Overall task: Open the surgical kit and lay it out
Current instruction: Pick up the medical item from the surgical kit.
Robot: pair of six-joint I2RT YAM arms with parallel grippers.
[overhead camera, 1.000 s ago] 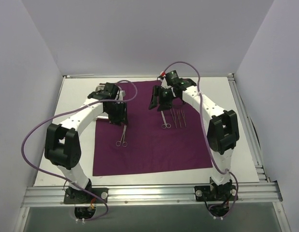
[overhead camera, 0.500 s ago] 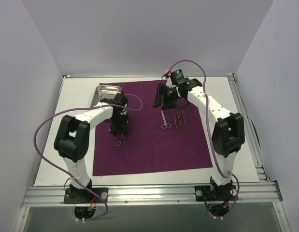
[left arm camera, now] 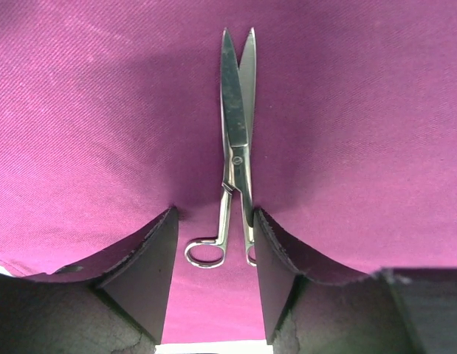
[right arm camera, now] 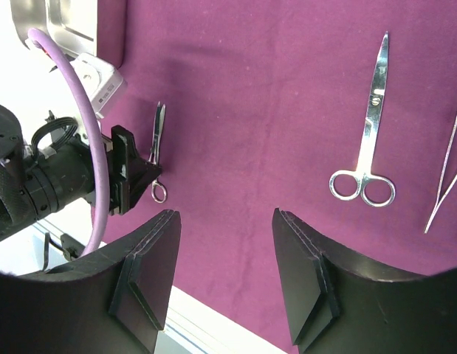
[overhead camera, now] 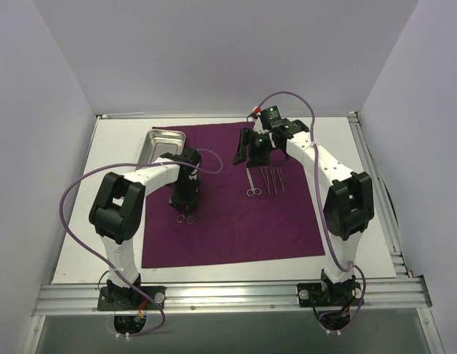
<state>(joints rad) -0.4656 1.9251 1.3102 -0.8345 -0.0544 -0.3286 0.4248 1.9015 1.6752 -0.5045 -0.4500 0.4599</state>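
Spread apart at the left gripper [left arm camera: 215, 228], fingers [left arm camera: 150, 273] astride the ring handles of a pair of scissors [left arm camera: 235, 147]; no telling whether either pad touches the steel. Lying flat on the purple cloth wrap [overhead camera: 235, 221], blades nearly closed and pointing to 12 o'clock in the left wrist view, right ring half hidden behind the right finger. From overhead, only the two rings peeking out at 6 o'clock of that gripper, the blades covered by the wrist.

Likewise spread at the right gripper [right arm camera: 224, 221], nothing between its fingers but cloth. At 2 o'clock from it in the right wrist view, a second pair of scissors [right arm camera: 368, 133], rings toward 6 o'clock, with slim tweezers [right arm camera: 446, 177] just beside at 3 o'clock, cut off by the frame edge. Overhead, seen whole as a short row of thin silver instruments, side by side, between 2 and 3 o'clock of the cloth's centre.

Steel tray [overhead camera: 156, 136] at the cloth's 11 o'clock corner, only its own shiny floor showing inside. Cloth opened flat, dark magenta, on the white table [overhead camera: 361, 243].
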